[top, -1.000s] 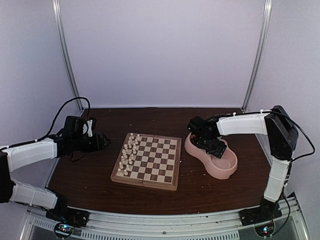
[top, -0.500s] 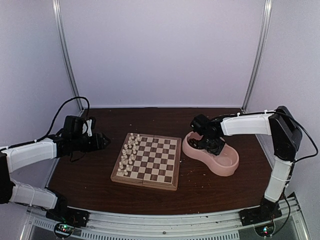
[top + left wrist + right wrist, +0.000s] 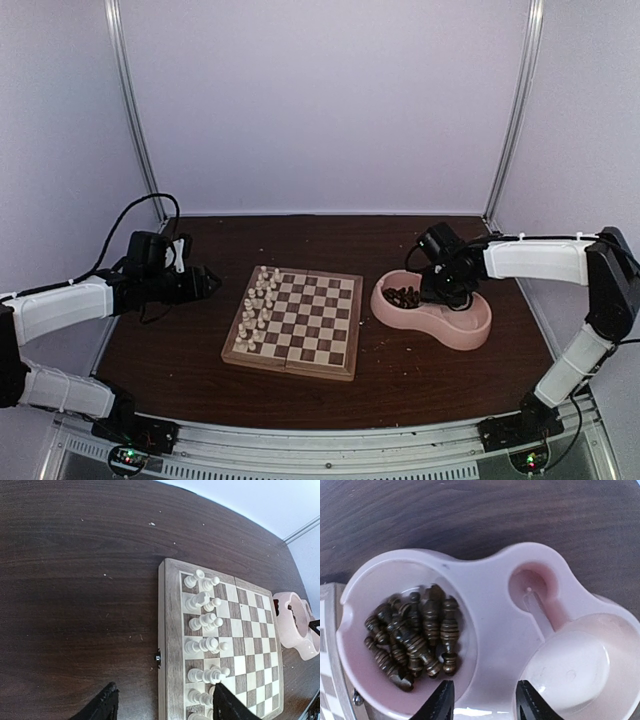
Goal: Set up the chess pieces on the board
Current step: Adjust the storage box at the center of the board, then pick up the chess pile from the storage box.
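Midway across the tabletop [image 3: 180, 350] lies one board [image 3: 305, 322]. Two files of upright cream pieces [image 3: 258, 305] line its left edge, too crowded to count surely; the other six files show open squares. Just right of it, past a narrow gap, sits one pink bowl [image 3: 470, 332] with two compartments. Roughly a dozen dark pieces [image 3: 415, 635] lie heaped in the left one. Over the bowl's waist hangs the right gripper [image 3: 484, 684], jaws half apart with no piece between them; whether they pinch the bowl cannot be told. Toward the left edge hovers the left gripper [image 3: 165, 686], jaws wide and holding nothing, a strip of tabletop between it and the board.
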Controlling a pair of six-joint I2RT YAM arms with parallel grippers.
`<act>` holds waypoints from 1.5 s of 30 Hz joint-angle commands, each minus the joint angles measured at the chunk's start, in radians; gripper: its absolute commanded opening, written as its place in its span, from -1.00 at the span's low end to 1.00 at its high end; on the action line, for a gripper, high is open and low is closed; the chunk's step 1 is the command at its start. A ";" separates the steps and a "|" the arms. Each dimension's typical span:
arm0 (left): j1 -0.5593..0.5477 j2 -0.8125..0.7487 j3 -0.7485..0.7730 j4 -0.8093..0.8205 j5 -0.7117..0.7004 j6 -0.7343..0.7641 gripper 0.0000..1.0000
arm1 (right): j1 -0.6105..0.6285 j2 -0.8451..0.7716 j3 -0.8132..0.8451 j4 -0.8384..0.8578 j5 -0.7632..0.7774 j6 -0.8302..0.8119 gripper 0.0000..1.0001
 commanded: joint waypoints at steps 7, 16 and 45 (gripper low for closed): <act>0.005 0.000 0.005 0.068 0.029 0.009 0.32 | -0.011 -0.134 -0.005 0.030 -0.086 -0.331 0.26; 0.005 -0.060 -0.043 0.114 0.051 0.001 0.60 | -0.012 -0.309 -0.215 0.423 -0.017 -0.459 0.99; 0.005 -0.110 -0.079 0.204 0.098 -0.025 0.95 | -0.008 -0.056 -0.131 0.488 -0.189 -0.457 0.40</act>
